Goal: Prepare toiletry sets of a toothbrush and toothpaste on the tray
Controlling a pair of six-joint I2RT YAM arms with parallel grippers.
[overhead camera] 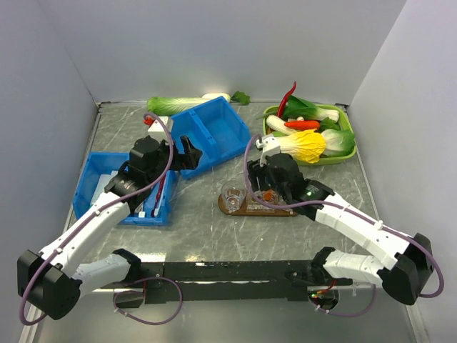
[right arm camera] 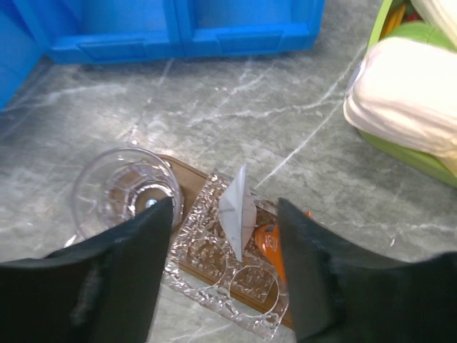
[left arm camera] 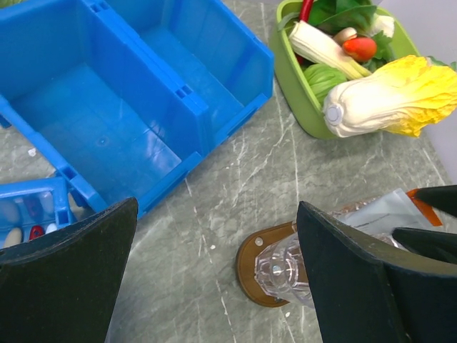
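The dark-brown wooden oblong tray (overhead camera: 251,209) lay mid-worktop (overhead camera: 214,236), with one small clear plastic cup (overhead camera: 233,196) upright on its 9 o'clock end. The right tool (right arm camera: 223,221) hung over the tray, released, its jaws either side of a small white tube with an orange end (right arm camera: 235,211). The tube seemed to rest in a clear rectangular holder. The left tool (left arm camera: 218,207) gaped empty at the tray's 10 o'clock, by the blue plastic bin (left arm camera: 107,107).

Robot lab booth: plain white walls (overhead camera: 214,43)
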